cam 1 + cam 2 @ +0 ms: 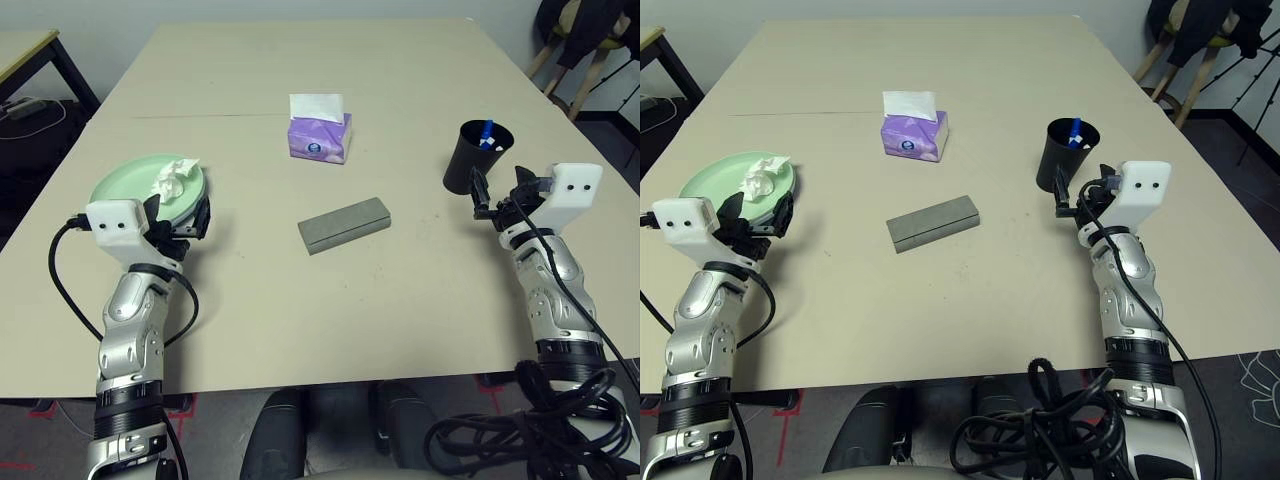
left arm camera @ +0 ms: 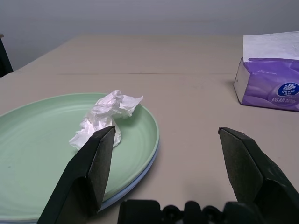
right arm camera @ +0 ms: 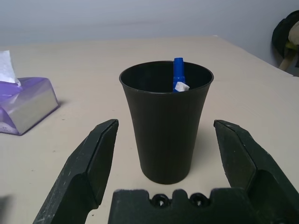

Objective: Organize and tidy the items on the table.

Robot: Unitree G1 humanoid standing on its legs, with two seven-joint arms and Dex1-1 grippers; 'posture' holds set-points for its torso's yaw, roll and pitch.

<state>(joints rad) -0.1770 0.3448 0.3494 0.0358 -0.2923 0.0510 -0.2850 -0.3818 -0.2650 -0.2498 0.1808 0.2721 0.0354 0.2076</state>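
A smooth beige surface [image 1: 420, 300] carries a glossy mint plate [image 2: 42, 140], with both the left claw [image 2: 166, 154] and right claw [image 3: 163, 154] spread.

My two head cameras look forward and down over my forearms at the tabletop [image 1: 400, 300], sharing nearly the whole scene. My left wrist camera sits low, looking along my left end effector [image 2: 166, 154], close to the green plate [image 2: 42, 140] at ten o'clock. My right wrist camera faces the black cup [image 3: 166, 126], close at twelve o'clock. Both wrist views share the purple tissue box [image 2: 271, 84].
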